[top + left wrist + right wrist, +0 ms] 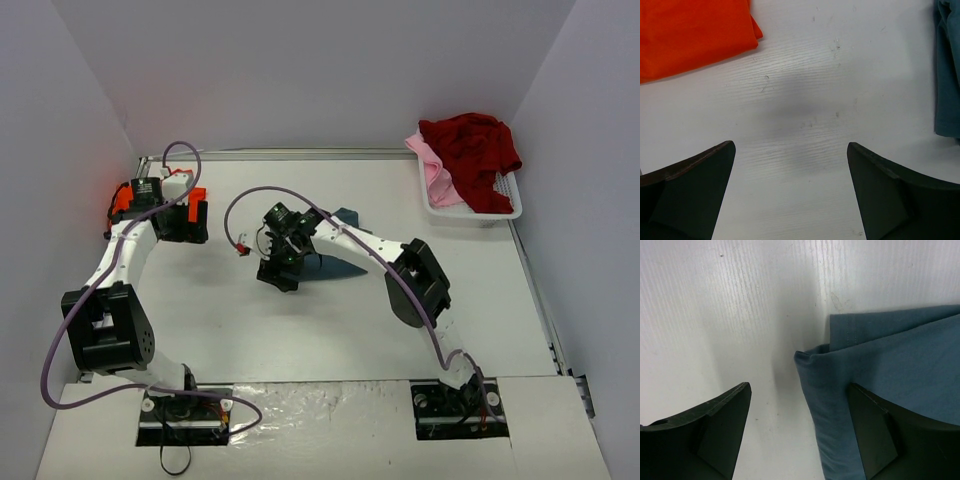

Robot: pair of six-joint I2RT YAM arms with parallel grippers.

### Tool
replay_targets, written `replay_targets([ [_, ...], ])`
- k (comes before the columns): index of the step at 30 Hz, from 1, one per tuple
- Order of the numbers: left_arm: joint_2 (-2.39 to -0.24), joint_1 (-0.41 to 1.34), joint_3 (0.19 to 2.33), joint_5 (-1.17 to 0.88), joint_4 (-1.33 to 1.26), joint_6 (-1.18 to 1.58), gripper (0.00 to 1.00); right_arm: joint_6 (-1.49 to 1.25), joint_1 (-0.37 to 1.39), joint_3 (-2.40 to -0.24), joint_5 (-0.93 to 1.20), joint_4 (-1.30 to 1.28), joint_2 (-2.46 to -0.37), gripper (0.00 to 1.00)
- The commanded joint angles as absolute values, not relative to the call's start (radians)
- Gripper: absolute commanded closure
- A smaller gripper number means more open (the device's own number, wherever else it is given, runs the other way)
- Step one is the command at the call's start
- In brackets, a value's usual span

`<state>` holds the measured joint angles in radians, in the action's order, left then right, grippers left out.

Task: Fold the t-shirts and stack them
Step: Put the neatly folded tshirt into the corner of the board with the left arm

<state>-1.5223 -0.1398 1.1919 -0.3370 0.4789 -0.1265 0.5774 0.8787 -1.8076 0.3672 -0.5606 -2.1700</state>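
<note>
The slate blue-grey t-shirt (340,267) lies folded near the table's middle. In the right wrist view its folded corner (890,355) lies between the fingers of my right gripper (800,385), which is open. One finger is over the cloth, the other over bare table. From above, the right gripper (280,275) sits at the shirt's left edge. The bright orange t-shirt (690,35) lies flat at the back left, partly under my left arm (122,205). My left gripper (790,145) is wide open over bare table, holding nothing. The dark red t-shirt (470,145) and pale pink t-shirt (435,172) lie heaped in the basket.
The white plastic basket (470,212) stands at the back right corner against the wall. Grey walls close in the white table (250,330) on the left, back and right. A purple cable loops above each arm. The blue-grey shirt's edge (947,75) shows at the right of the left wrist view.
</note>
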Motion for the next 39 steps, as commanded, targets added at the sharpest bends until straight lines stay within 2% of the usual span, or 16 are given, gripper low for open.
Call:
replay_targets([
  [1,-1.497,-0.149,1.2,-0.353,0.462,-0.118,0.06,0.594,0.887,-1.862,0.383,-0.595,-2.197,0.26],
  [8,-1.496,-0.147,1.201,-0.365,0.462,-0.107,0.06,0.589,0.888,-1.865,0.388,-0.597,-2.244,0.3],
  [10,-1.499,-0.147,1.203,-0.367,0.462,-0.104,0.06,0.592,0.893,-1.853,0.37,-0.597,-2.249,0.37],
  [11,-1.502,-0.149,1.204,-0.374,0.463,-0.101,0.06,0.595,0.894,-1.847,0.361,-0.597,-2.249,0.44],
  [12,-1.502,-0.147,1.204,-0.377,0.466,-0.103,0.06,0.601,0.896,-1.833,0.351,-0.595,-2.249,0.66],
  [14,-1.503,-0.149,1.206,-0.387,0.465,-0.098,0.06,0.6,0.9,-1.827,0.318,-0.595,-2.255,0.78],
  [19,-1.508,-0.149,1.206,-0.396,0.465,-0.095,0.06,0.594,0.902,-1.813,0.265,-0.589,-2.263,0.72],
  [21,-1.508,-0.15,1.204,-0.4,0.466,-0.095,0.06,0.594,0.904,-1.81,0.233,-0.583,-2.261,0.64],
  [25,-1.511,-0.149,1.204,-0.414,0.465,-0.092,0.05,0.598,0.911,-1.805,0.183,-0.58,-2.258,0.59],
  [29,-1.517,-0.149,1.206,-0.419,0.463,-0.091,0.06,0.598,0.913,-1.787,0.184,-0.581,-2.249,0.48],
  [33,-1.525,-0.149,1.209,-0.426,0.468,-0.087,0.06,0.603,0.913,-1.767,0.173,-0.58,-2.244,0.43],
  [35,-1.523,-0.149,1.209,-0.428,0.468,-0.086,0.06,0.603,0.916,-1.76,0.157,-0.575,-2.246,0.43],
  [37,-1.522,-0.15,1.206,-0.44,0.466,-0.081,0.06,0.592,0.923,-1.744,0.104,-0.548,-2.25,0.47],
  [39,-1.523,-0.155,1.204,-0.452,0.465,-0.071,0.06,0.591,0.931,-1.726,0.06,-0.508,-2.25,0.69],
])
